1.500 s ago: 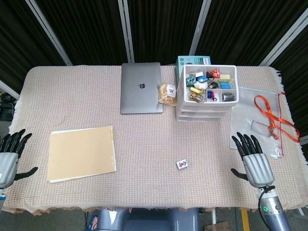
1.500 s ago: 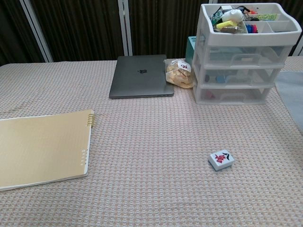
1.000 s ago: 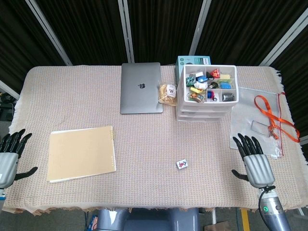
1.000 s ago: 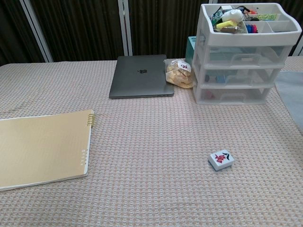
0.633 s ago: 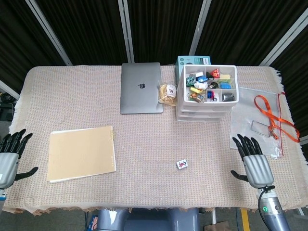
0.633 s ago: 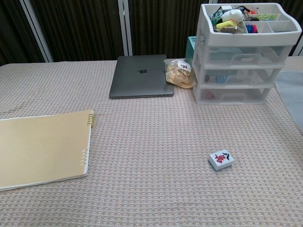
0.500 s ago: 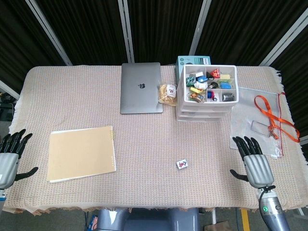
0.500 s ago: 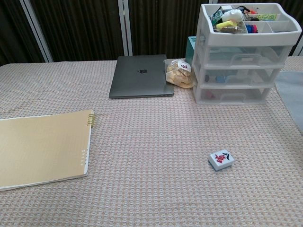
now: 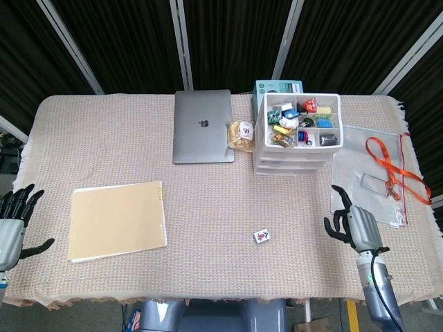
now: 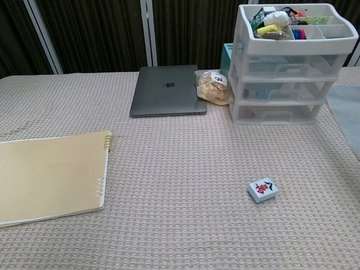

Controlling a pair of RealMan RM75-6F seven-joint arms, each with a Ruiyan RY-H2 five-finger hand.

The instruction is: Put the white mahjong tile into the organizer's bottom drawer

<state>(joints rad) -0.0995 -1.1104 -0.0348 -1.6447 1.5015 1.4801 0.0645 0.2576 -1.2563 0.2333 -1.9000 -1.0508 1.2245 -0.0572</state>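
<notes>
The white mahjong tile (image 9: 261,236) with red and black marks lies face up on the woven tablecloth, also plain in the chest view (image 10: 262,190). The white three-drawer organizer (image 9: 297,135) stands at the back right, its bottom drawer (image 10: 275,112) pushed in and its top tray full of small items. My right hand (image 9: 353,225) hovers near the table's front right edge, to the right of the tile and apart from it, turned sideways with fingers apart and holding nothing. My left hand (image 9: 10,225) is at the far left edge, fingers spread, holding nothing. Neither hand shows in the chest view.
A closed grey laptop (image 9: 203,126) lies at the back centre, with a snack bag (image 9: 241,134) between it and the organizer. A tan spiral notebook (image 9: 118,220) lies front left. A teal box (image 9: 277,87) stands behind the organizer. A clear pouch with an orange lanyard (image 9: 381,169) lies at the right.
My right hand has turned from flat to sideways and shifted a little up and left, toward the tile. The tile, the organizer and the left hand have not moved.
</notes>
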